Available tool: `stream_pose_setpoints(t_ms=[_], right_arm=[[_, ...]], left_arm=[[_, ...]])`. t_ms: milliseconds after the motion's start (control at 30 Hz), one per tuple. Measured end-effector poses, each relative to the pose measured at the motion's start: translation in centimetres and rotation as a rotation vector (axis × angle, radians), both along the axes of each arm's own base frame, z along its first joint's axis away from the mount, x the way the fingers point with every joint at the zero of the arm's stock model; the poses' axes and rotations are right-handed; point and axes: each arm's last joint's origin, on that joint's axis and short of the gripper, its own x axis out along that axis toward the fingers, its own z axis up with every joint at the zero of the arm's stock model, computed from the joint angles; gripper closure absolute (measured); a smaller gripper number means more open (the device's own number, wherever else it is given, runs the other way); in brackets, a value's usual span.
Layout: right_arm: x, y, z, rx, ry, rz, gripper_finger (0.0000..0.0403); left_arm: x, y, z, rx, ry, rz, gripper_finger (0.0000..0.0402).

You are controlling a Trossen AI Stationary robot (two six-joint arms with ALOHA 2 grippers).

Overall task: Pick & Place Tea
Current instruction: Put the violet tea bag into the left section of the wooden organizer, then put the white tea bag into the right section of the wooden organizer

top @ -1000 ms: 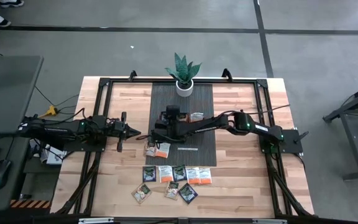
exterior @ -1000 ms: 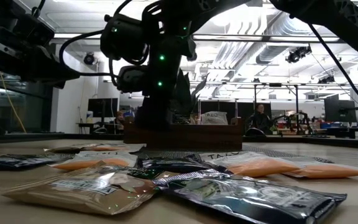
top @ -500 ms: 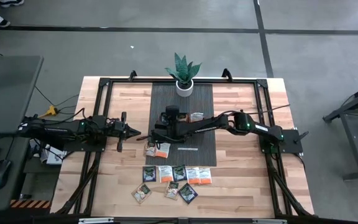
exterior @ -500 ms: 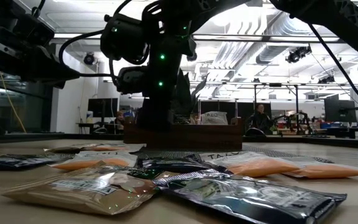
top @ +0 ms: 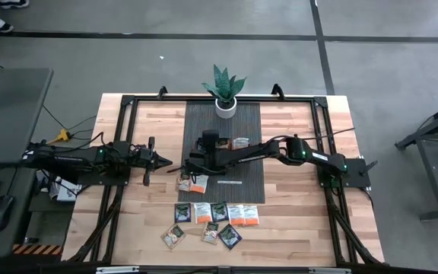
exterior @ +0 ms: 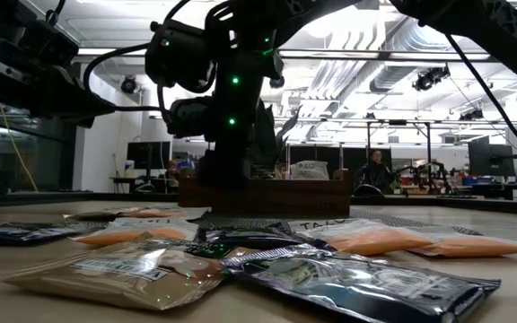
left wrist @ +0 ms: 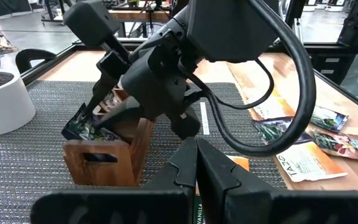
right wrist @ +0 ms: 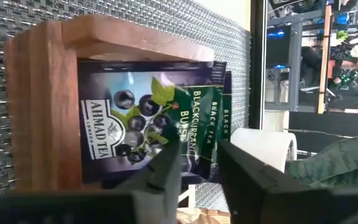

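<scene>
A dark blackcurrant tea packet (right wrist: 145,134) is standing in the end compartment of the wooden tray (right wrist: 42,106), and the right gripper (right wrist: 197,165) is hovering just over it, jaws parted a little and clasping nothing. The left gripper (left wrist: 197,165) is waiting beside the mat (top: 242,171), fingers pressed together and empty, while more packets (top: 211,221) are lying on the table (top: 295,228) nearby.

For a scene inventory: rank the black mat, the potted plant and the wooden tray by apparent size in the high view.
1. black mat
2. potted plant
3. wooden tray, though the right arm covers most of it, so its place is unsure.
</scene>
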Motion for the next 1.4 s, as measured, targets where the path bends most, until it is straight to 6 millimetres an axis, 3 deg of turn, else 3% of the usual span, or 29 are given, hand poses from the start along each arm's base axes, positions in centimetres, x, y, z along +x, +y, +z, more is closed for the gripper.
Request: stream_pose_setpoints(t_ms=[167, 333, 600, 933, 1267, 1400], right_arm=[[-0.1, 0.0, 0.8, -0.022, -0.012, -0.009, 0.0261], [-0.5, 0.7, 2.2, -0.005, -0.028, 0.002, 0.0252], [-1.1, 2.8, 3.8, 0.255, -0.083, 0.053, 0.0251], [-1.2, 4.2, 4.0, 0.708, -0.066, 0.124, 0.0251], [-0.6, 4.2, 1.8, 0.76, -0.07, 0.075, 0.0251], [-0.5, 4.1, 1.8, 0.746, -0.082, 0.071, 0.0251]], left_arm=[[0.0, 0.0, 0.0, 0.0, 0.0, 0.0, 0.0401], [0.0, 0.0, 0.0, 0.0, 0.0, 0.0, 0.0401], [0.0, 0.0, 0.0, 0.0, 0.0, 0.0, 0.0401], [0.0, 0.0, 0.0, 0.0, 0.0, 0.001, 0.0401], [0.0, 0.0, 0.0, 0.0, 0.0, 0.0, 0.0401], [0.0, 0.0, 0.0, 0.0, -0.001, 0.0, 0.0401]])
